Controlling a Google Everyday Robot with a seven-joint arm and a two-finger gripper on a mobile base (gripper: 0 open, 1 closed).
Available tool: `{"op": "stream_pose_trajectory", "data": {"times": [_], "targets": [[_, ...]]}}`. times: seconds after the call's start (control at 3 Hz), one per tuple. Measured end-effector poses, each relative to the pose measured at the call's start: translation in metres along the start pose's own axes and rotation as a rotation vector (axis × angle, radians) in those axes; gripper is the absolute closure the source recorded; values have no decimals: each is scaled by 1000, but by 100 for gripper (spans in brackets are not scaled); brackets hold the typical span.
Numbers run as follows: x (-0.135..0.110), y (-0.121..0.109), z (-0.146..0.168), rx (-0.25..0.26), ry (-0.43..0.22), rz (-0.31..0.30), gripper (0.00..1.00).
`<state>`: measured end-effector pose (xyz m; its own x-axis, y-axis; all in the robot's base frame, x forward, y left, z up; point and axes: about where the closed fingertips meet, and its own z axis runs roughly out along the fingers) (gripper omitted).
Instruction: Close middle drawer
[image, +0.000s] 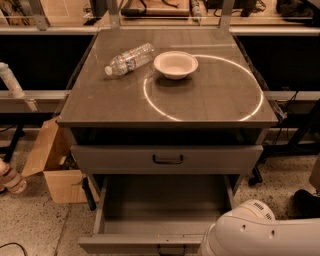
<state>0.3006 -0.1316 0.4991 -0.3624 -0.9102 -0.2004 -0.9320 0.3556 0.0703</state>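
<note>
**Middle drawer open; gripper out of camera view**

You are looking down on a grey cabinet (80, 112) from the front. The middle drawer (165, 210) is pulled well out toward the camera, below the top drawer (210, 160). Its deep plain tray is exposed and nothing lies in it. Its low front panel (125, 245) runs along the bottom edge of the view, and only the upper part of its small dark handle (170, 248) shows there. The task is not done.

The top drawer is pushed in nearly flush under the cabinet top, with a dark gap above its front. Its dark handle (168, 159) sits at the centre of the panel.

The gripper does not appear in the camera view, so you cannot tell whether it is open, closed or holding anything. Only a white rounded arm housing (260, 235) shows, at the lower right corner. It overlaps the right end of the middle drawer's front panel; whether it touches the panel cannot be judged.

On the cabinet top, a clear plastic bottle (131, 58) lies on its side, cap toward the left. A white bowl (175, 64) stands upright just beside it, on the rim of a large white ring (148, 95) marked on the surface.

On the speckled floor (30, 220) to the left, an open cardboard box (50, 160) stands beside the cabinet.
</note>
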Motion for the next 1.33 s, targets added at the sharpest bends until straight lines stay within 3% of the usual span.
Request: {"op": "stream_pose_trajectory", "data": {"times": [0.33, 1.33], "targets": [[2, -3, 32, 6, 38, 25, 100], [8, -1, 36, 18, -8, 51, 100]]}}
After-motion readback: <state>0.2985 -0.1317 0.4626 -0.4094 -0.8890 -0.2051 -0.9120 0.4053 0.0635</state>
